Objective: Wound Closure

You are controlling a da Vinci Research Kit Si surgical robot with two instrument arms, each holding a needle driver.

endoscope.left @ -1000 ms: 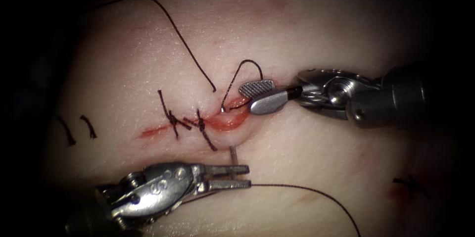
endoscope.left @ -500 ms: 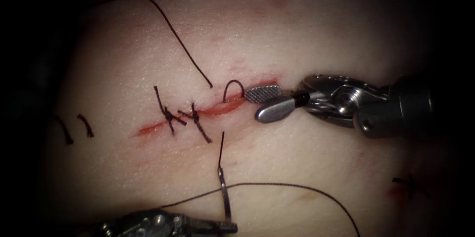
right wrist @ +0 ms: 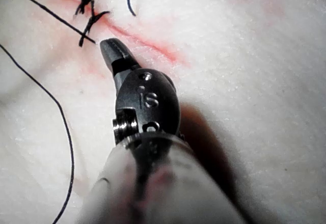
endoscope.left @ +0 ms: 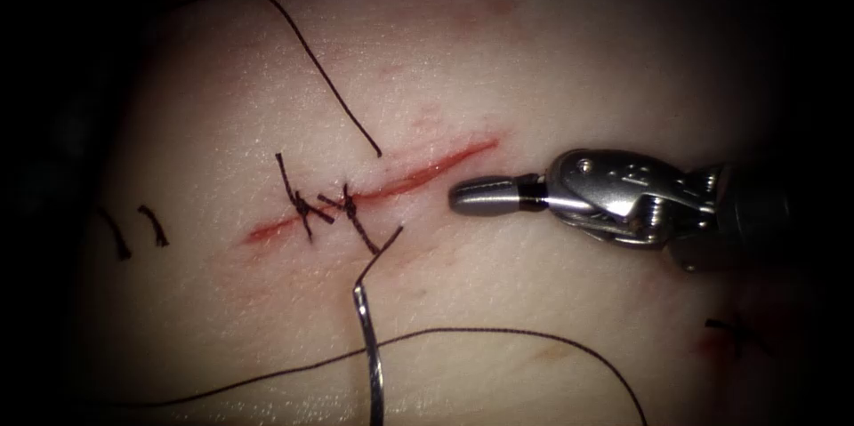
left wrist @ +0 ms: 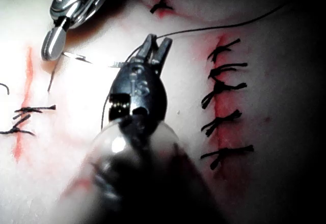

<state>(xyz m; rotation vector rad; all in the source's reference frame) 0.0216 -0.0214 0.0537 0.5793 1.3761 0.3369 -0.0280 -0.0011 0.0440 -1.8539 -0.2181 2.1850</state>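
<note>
The curved needle (endoscope.left: pixel 366 346) is out of the tissue (endoscope.left: pixel 551 61), below the cut (endoscope.left: pixel 427 173), running down to the picture's lower edge. My left tool (left wrist: pixel 156 45) is shut on it toward its tip end; the needle (left wrist: pixel 94 61) glints beside it. Thread (endoscope.left: pixel 378 255) runs from the needle's tail up into the tissue just below the cut. My right tool (endoscope.left: pixel 455 196) is shut and holds nothing, lying just below the cut's right half; its jaws (right wrist: pixel 113 51) sit close to the cut (right wrist: pixel 147 43).
Two knotted stitches (endoscope.left: pixel 304 206) (endoscope.left: pixel 349 208) cross the cut's left half. One long strand (endoscope.left: pixel 498 333) arcs across the lower tissue; another (endoscope.left: pixel 311 57) ends above the cut. Cut thread ends (endoscope.left: pixel 116 235) lie far left. A second sutured cut (left wrist: pixel 224 107) lies beside my left tool.
My left tool drew the needle out below the cut and carried it down past the picture's edge, pulling thread through. The loop above the cut vanished. The right jaws closed and backed off; the cut stopped gaping.
</note>
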